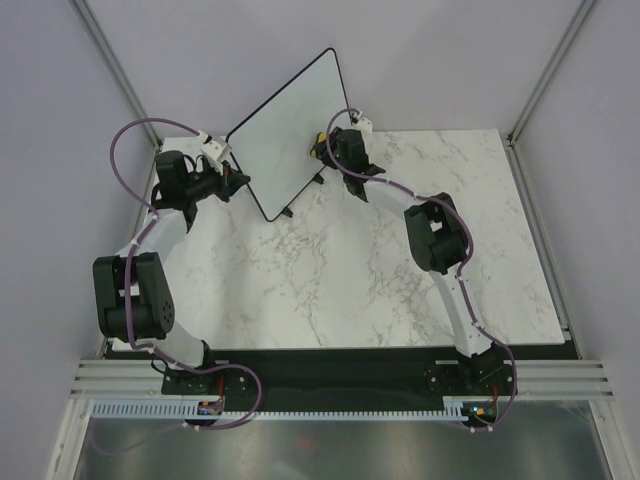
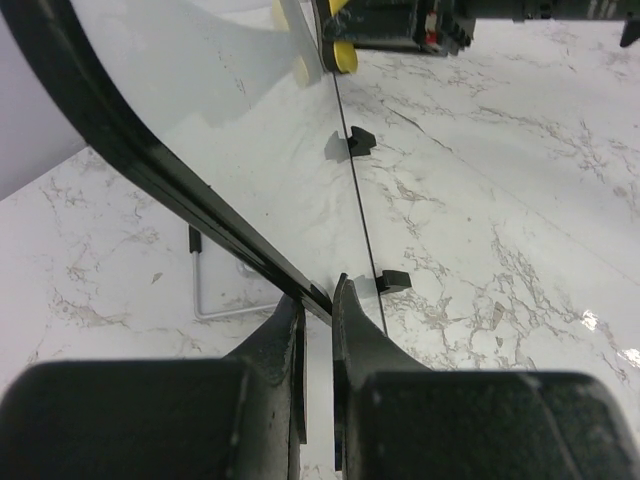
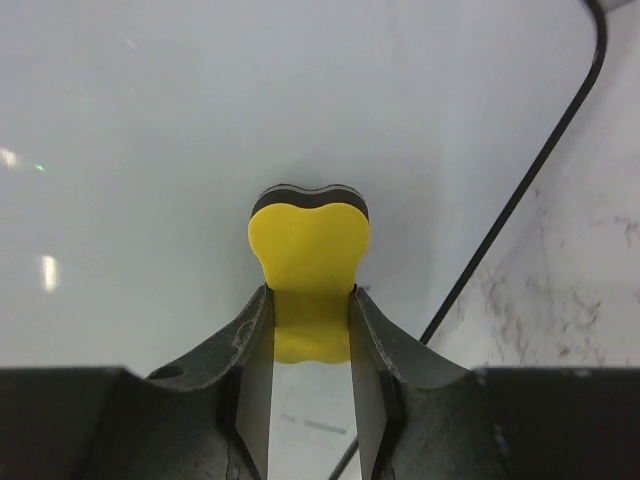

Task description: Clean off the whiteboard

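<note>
The whiteboard [image 1: 285, 135] stands tilted on its edge at the back of the marble table, its glossy white face [image 3: 200, 120] turned toward the right arm. My left gripper [image 1: 238, 180] is shut on the board's black rim [image 2: 150, 165] at its lower left edge, and the rim passes between the fingertips [image 2: 318, 295]. My right gripper [image 3: 311, 300] is shut on a yellow eraser [image 3: 310, 250] with a dark pad, which is pressed flat against the board's face. In the left wrist view the eraser [image 2: 343, 57] shows at the board's far edge. A faint grey dash [image 3: 310, 425] lies on the board between the right fingers.
Two small black feet [image 2: 360, 140] [image 2: 395, 281] stick out from the board's bottom edge onto the marble table [image 1: 380, 270]. A thin wire stand [image 2: 200, 300] shows behind the board. Grey walls close in the table on the left, right and back.
</note>
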### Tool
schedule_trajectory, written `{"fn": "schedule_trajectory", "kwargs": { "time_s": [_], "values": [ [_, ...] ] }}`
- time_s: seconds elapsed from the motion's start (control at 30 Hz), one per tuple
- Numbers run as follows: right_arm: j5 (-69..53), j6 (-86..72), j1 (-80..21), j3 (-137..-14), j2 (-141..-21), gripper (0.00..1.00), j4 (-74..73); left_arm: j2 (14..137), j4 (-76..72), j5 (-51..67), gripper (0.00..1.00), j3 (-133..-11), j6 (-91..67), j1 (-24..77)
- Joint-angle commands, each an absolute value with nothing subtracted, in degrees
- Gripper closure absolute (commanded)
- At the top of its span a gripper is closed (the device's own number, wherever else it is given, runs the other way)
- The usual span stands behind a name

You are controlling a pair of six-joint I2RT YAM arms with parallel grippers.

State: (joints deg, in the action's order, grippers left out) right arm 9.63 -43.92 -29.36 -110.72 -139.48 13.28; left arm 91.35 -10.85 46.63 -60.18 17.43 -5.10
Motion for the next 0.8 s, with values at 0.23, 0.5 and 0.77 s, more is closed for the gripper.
{"fn": "schedule_trajectory", "kwargs": {
  "time_s": [0.23,0.5,0.77],
  "values": [
    [11.51,-49.83,-26.63,-128.85,-149.68,1.00,10.28,93.78,-7.21,36.83,0.98,-59.33,28.65,-6.42],
    [8.53,-51.68,-28.99,-119.63,-147.57,1.00,11.33,94.39,-7.21,36.83,0.98,-59.94,28.56,-6.42],
    [7.39,-55.99,-33.22,-104.33,-141.33,1.00,20.65,94.57,-7.12,37.00,0.98,-60.47,28.21,-6.33]
  ]
}}
